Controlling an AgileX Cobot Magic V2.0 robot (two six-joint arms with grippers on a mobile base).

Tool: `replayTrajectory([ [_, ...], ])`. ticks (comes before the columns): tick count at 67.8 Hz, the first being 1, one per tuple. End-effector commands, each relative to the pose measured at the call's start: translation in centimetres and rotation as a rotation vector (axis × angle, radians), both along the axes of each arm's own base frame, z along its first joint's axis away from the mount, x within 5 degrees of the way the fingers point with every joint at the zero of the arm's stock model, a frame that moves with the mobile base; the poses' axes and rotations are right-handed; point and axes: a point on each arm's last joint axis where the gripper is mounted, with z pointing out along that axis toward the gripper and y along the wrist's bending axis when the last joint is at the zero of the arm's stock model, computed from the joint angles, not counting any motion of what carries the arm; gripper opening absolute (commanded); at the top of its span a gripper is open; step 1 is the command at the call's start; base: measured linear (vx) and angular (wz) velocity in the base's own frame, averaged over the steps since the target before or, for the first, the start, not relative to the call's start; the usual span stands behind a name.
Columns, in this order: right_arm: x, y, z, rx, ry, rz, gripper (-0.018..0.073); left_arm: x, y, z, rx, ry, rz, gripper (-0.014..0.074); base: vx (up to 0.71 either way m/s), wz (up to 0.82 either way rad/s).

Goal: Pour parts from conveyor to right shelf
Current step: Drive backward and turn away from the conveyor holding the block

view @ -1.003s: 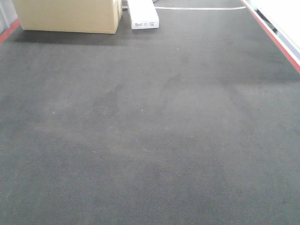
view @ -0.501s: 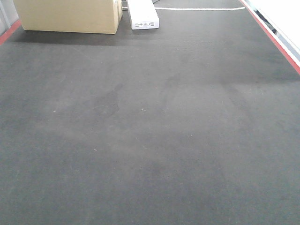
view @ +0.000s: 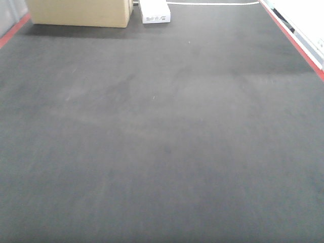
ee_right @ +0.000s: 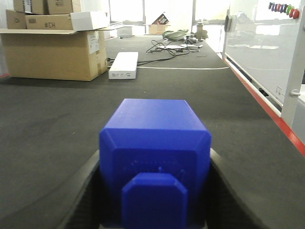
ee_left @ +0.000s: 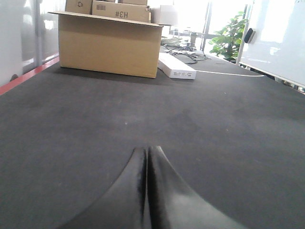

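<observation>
The left hand (ee_left: pixel 147 191) is closed on nothing. The right hand (ee_right: pixel 155 195) grips a blue bin (ee_right: pixel 155 124), its contents hidden. Neither conveyor nor shelf shows, only carpet (view: pixel 162 142), a cardboard box (view: pixel 81 12) and a white box (view: pixel 156 11); the pickup seems done, with the carry and the pour left

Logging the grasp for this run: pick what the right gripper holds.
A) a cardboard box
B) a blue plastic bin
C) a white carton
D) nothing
B: the right wrist view shows a blue plastic bin clamped between the two sides of the right gripper.
</observation>
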Motion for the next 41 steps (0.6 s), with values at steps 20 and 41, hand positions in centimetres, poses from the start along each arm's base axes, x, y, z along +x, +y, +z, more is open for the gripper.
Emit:
replayTrajectory([
  [20,-0.1,0.02,1.44,-0.003,-0.088,-0.001,-0.0004,0.02,-0.04,-0.04,-0.016,-0.059,-0.006,-0.0006,-0.39,0.1],
  [41,-0.08,0.01,1.37,-0.004,-0.08,-0.001,-0.0004,0.02,-0.04,-0.04,-0.016,-0.059,-0.006,-0.0006,-0.39,-0.04],
])
